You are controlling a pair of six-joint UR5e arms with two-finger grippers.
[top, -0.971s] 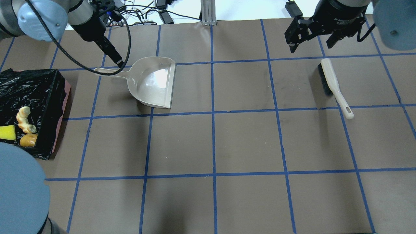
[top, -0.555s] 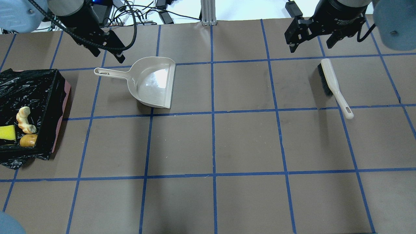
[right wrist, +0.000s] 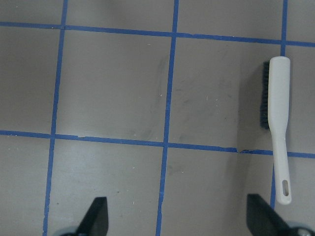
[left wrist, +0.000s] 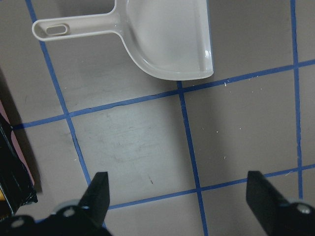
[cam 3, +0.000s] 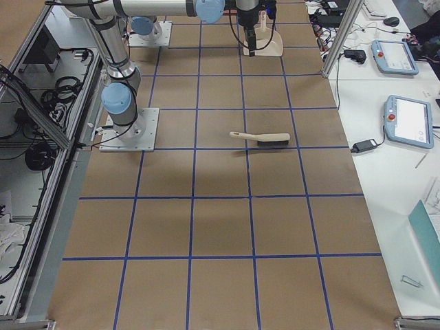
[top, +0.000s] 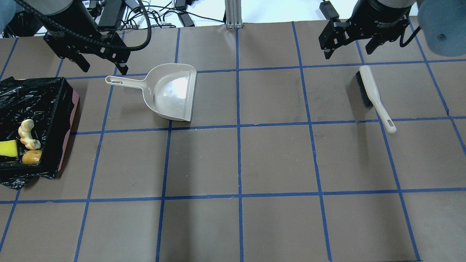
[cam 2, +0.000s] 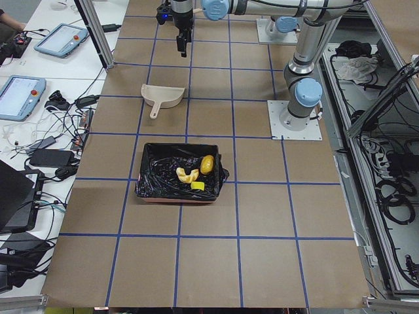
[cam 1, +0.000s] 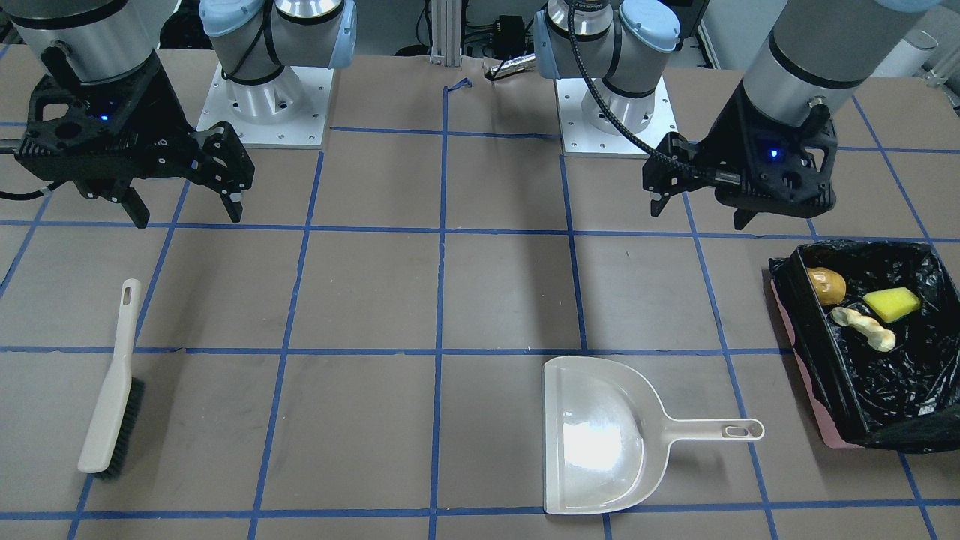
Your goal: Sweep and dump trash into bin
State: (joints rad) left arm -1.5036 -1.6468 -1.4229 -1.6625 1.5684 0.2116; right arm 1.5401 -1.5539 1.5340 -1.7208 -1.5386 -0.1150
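Note:
All three pieces of trash lie inside the bin (top: 58,105) (cam 1: 795,337), a box lined with black plastic: an orange-brown lump (top: 32,157) (cam 1: 826,285), a yellow wedge (top: 8,148) (cam 1: 891,303) and a pale crescent (top: 28,134) (cam 1: 864,325). My left gripper (top: 105,69) (cam 1: 697,216) (left wrist: 179,196) hangs open and holds nothing, above the table just behind the handle of the beige dustpan (top: 171,91) (left wrist: 167,39). My right gripper (top: 347,52) (cam 1: 187,219) (right wrist: 178,216) is open too, raised near the brush (top: 371,92) (right wrist: 276,123).
The dustpan (cam 1: 600,442) lies flat, holding nothing, its handle pointing toward the bin. The brush (cam 1: 112,390) lies on its side on the robot's right half of the table. Blue tape lines grid the brown table. Cables run along the far edge.
My left arm has swung away from the dustpan handle and turned, so its gripper now points straight down. The dustpan, brush, trash and right arm have not moved.

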